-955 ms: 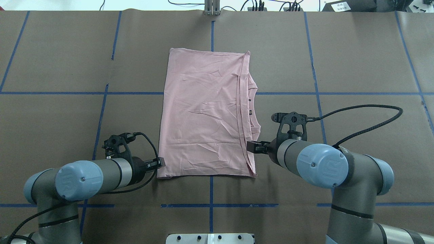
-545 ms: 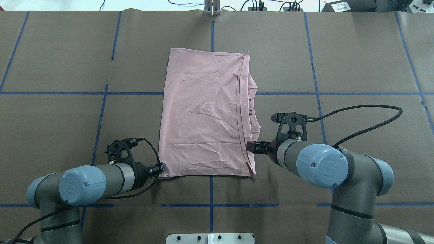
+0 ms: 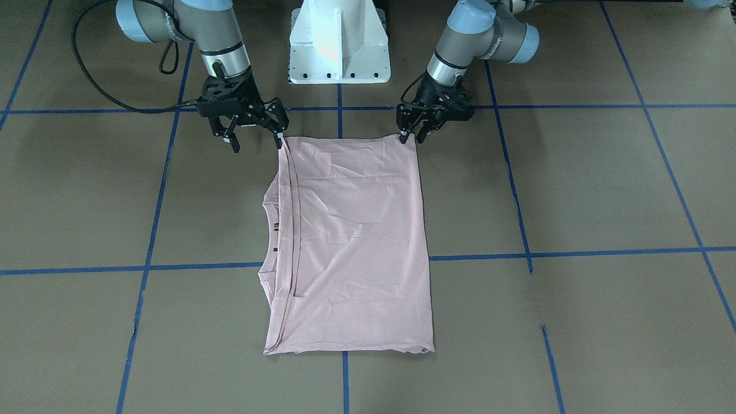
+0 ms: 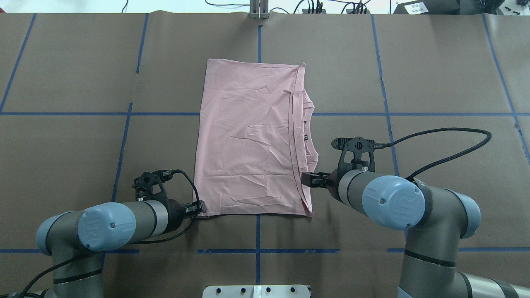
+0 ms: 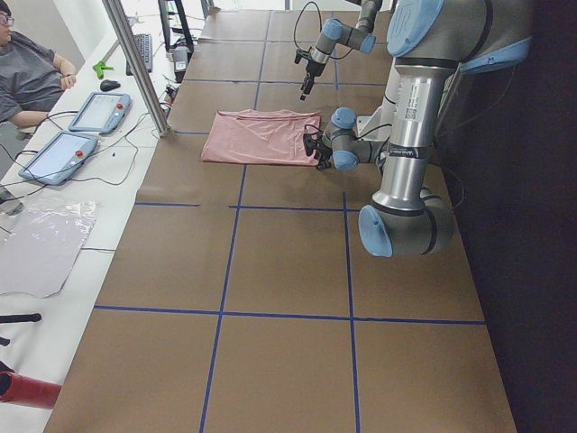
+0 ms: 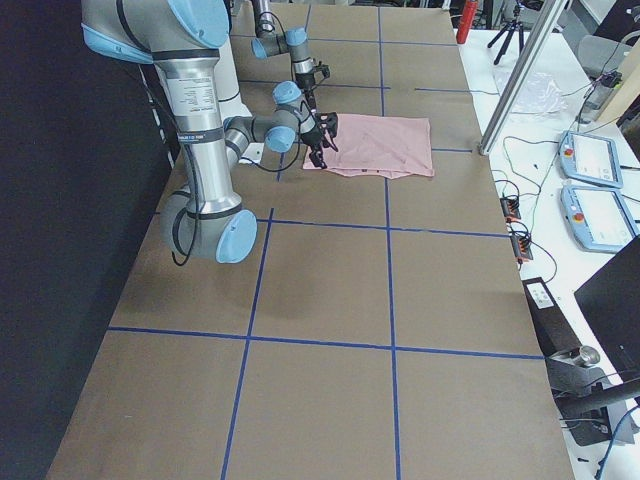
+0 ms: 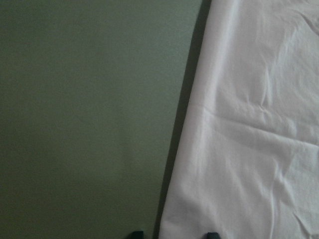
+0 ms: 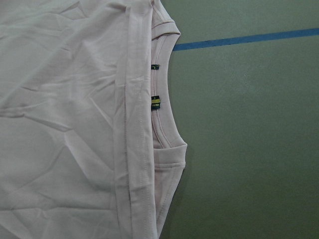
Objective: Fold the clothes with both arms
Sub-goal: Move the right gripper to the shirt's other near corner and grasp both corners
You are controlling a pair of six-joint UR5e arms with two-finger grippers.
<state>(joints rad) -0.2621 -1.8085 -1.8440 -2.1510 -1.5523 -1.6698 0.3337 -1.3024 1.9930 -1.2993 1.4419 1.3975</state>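
The pale pink T-shirt (image 4: 248,140) lies flat on the brown table, folded lengthwise with its plain side up. Its collar and small tags (image 8: 155,102) show along the right edge. My left gripper (image 4: 201,208) is low at the shirt's near left corner. Its fingertips stand apart in the left wrist view (image 7: 173,234), straddling the cloth edge (image 7: 249,124). In the front view that gripper (image 3: 411,137) touches the corner. My right gripper (image 3: 257,141) is wide open beside the near right corner, fingers hovering above the table, nothing held.
Blue tape lines (image 4: 257,231) grid the brown table cover. The white pedestal base (image 3: 339,40) stands between the arms. A black cable (image 4: 455,140) loops out from the right wrist. A seated person (image 5: 27,72) and tablets (image 5: 99,110) are beyond the far edge.
My left gripper has moved only slightly, still at the shirt's near left corner. The right arm and the shirt have stayed put.
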